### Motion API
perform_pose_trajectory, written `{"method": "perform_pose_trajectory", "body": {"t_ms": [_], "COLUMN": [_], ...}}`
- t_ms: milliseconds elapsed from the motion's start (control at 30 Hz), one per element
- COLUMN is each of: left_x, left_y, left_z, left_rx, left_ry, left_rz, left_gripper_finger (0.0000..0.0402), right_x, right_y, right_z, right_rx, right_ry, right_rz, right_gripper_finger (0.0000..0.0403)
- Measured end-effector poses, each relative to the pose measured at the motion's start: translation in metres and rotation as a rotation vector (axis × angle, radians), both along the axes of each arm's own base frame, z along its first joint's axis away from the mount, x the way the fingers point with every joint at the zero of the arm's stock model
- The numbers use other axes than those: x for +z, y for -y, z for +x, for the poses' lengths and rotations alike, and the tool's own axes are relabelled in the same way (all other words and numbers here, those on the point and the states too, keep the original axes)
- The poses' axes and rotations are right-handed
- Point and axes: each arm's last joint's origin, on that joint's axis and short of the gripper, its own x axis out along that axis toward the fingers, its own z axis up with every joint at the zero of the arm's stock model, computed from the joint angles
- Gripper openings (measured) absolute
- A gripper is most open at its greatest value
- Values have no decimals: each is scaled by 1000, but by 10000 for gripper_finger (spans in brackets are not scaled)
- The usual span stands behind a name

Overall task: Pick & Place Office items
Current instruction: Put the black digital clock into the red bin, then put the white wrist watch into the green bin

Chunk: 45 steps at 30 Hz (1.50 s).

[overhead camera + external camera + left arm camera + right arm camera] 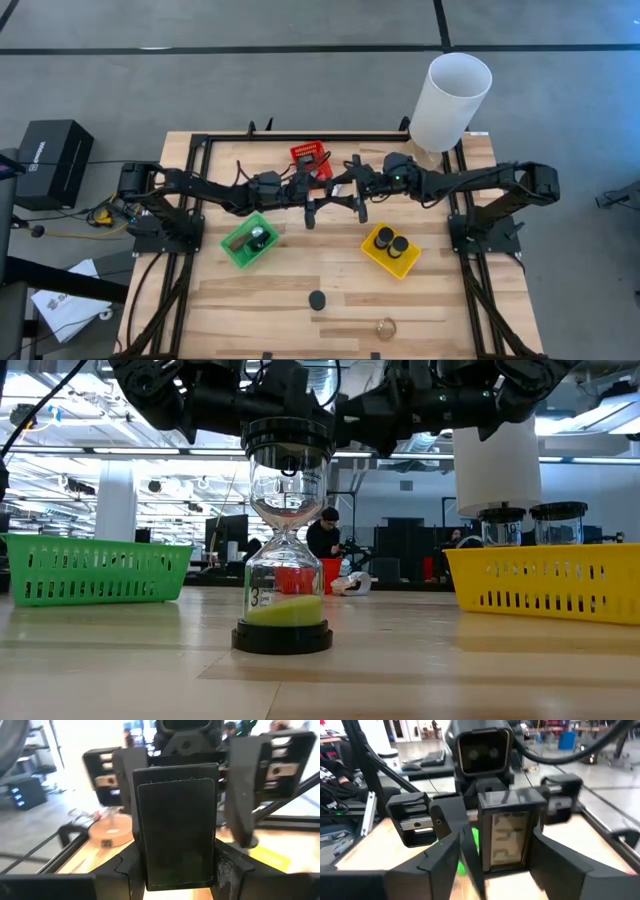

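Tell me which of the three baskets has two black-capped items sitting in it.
The yellow basket, below the right arm. Two black-topped round items sit side by side in it. The green basket holds two items, and the red basket sits behind the grippers.

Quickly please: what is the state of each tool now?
Left tool: closed on the black flat item.
Right tool: open, its fingers apart on either side of that item.

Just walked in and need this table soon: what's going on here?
The two arms meet above the middle of the table with a flat dark slab between them. The left gripper has its fingers closed on it; the right gripper stands open around it. A sand timer and a gold ring lie loose on the table.
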Motion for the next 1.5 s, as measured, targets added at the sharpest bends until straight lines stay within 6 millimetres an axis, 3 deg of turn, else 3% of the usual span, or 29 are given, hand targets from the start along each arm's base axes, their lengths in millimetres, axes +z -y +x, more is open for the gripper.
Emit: {"method": "perform_pose_trajectory", "body": {"t_ms": [167,367,533,733,933,1067,1267,1500], "left_x": [-5,-12,-23,-47,-81,-96,-96,-92], "left_y": [-12,-49,-86,-112,-127,-129,-131,-134], "left_z": [-2,-10,-24,-28,-22,-18,-18,-21], "left_rx": [112,239,315,369,380,376,383,396], "left_ry": [-60,-107,-204,-272,-362,-410,-405,-392], "left_rz": [-8,-79,-150,-206,-246,-261,-261,-256], "left_gripper_finger": [153,164,147,165,148,165,207,210], "right_x": [0,-2,-10,-11,-11,-11,-11,-11], "right_y": [10,27,34,38,38,38,38,38], "right_z": [-12,-34,-40,-39,-39,-39,-39,-39], "right_rx": [-45,-124,-156,-166,-165,-163,-162,-162], "right_ry": [-94,-254,-339,-332,-324,-324,-324,-325], "right_rz": [21,79,111,107,101,93,94,94], "right_gripper_finger": [249,249,249,249,249,249,249,249]}}
